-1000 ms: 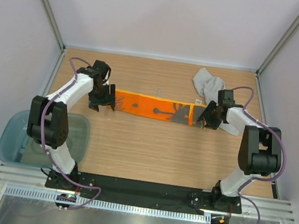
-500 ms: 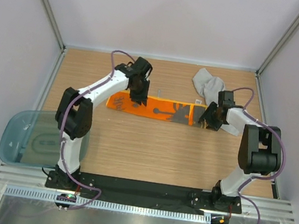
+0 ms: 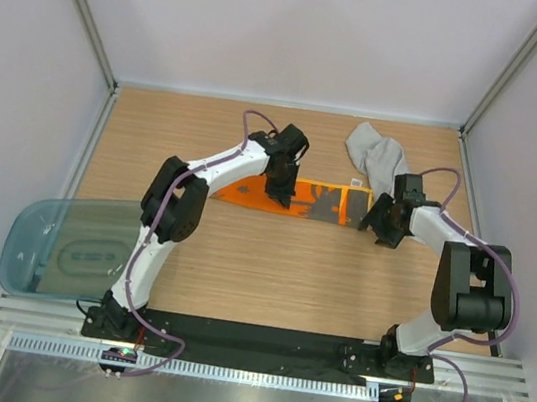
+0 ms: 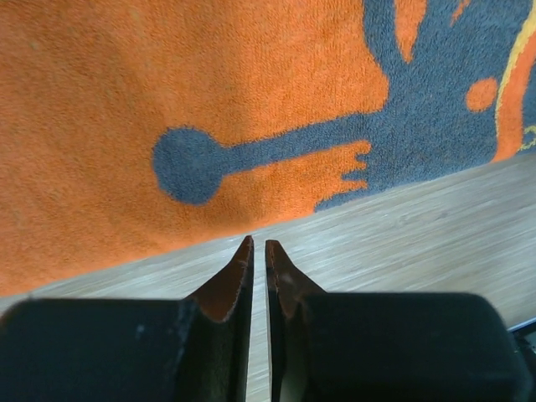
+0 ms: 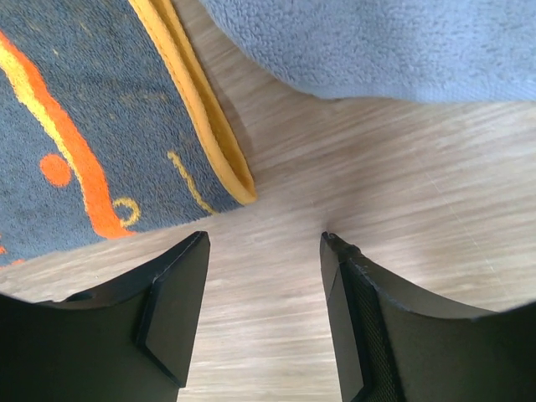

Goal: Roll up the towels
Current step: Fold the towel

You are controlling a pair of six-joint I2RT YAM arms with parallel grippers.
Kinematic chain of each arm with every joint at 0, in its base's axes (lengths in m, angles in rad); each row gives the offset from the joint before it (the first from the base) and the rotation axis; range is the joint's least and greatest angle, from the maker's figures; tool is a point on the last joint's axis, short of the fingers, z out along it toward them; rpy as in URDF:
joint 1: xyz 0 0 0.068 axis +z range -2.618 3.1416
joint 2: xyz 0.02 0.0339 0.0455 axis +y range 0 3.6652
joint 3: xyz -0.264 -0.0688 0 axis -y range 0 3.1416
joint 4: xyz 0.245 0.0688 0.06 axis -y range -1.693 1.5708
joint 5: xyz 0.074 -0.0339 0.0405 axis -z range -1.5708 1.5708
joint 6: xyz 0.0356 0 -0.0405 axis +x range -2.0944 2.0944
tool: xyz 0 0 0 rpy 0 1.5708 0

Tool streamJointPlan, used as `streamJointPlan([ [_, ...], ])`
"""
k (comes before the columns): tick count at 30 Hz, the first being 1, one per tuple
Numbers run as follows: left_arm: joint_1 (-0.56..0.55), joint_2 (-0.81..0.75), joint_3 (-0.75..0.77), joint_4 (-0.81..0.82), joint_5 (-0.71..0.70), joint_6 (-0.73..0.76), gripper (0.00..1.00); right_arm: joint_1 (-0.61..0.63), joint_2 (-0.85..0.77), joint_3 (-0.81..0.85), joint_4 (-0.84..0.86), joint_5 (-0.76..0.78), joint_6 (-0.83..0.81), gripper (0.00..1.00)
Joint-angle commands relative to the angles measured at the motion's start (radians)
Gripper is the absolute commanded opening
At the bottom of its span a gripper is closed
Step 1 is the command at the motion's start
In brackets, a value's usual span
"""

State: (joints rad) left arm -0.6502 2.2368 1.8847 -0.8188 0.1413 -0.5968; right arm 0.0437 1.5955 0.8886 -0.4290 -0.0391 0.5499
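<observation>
Evidently we were just starting on the orange towel (image 3: 324,202), flat across the desk (image 3: 268,272): left gripper (image 4: 259,244) closed together at its near edge, right gripper (image 5: 264,243) apart beside its corner. Next, one end needed catching and turning over.

Bright, even light with soft shadows.
Your overhead view is sharp; both wrist views blur the wooden table (image 4: 419,234) toward the lower edge.

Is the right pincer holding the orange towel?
No, the right pincer stands open over the wooden table, beside the yellow-edged corner of the orange towel, gripping nothing.
</observation>
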Motion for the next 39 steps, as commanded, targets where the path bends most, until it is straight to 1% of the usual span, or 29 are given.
streamJointPlan([
  [1,-0.022,0.017,0.018,0.02,-0.022,-0.011,0.09,-0.002,-0.06,-0.004,-0.011,0.03,-0.019,0.63],
  [5,-0.026,0.035,-0.013,0.017,-0.069,-0.009,0.08,-0.004,-0.075,-0.007,-0.007,0.015,-0.011,0.64],
  [9,-0.026,0.06,0.01,0.001,-0.118,0.011,0.08,-0.002,-0.089,-0.011,0.004,-0.012,-0.011,0.64],
  [12,-0.026,0.093,0.046,-0.028,-0.12,0.023,0.08,-0.002,-0.101,-0.011,-0.001,-0.013,-0.015,0.64],
  [16,-0.026,0.103,0.051,-0.029,-0.097,0.023,0.08,-0.004,-0.124,-0.013,-0.01,-0.018,-0.016,0.65],
  [21,-0.026,0.038,0.053,-0.031,-0.071,0.011,0.08,-0.002,-0.161,-0.042,0.035,-0.083,0.004,0.65],
  [25,-0.026,-0.009,0.063,-0.031,-0.088,0.018,0.12,-0.004,-0.151,-0.048,0.047,-0.096,0.015,0.65],
  [28,-0.026,-0.011,0.083,-0.055,-0.101,0.032,0.13,-0.002,-0.138,-0.051,0.055,-0.099,0.021,0.65],
  [32,-0.023,0.014,0.114,-0.089,-0.134,0.049,0.12,-0.004,-0.138,-0.054,0.055,-0.11,0.027,0.65],
  [35,-0.017,0.033,0.12,-0.111,-0.219,0.054,0.12,-0.002,-0.141,-0.054,0.049,-0.104,0.019,0.65],
  [39,-0.006,0.063,0.12,-0.134,-0.232,0.058,0.11,-0.002,-0.135,-0.056,0.05,-0.102,0.016,0.65],
])
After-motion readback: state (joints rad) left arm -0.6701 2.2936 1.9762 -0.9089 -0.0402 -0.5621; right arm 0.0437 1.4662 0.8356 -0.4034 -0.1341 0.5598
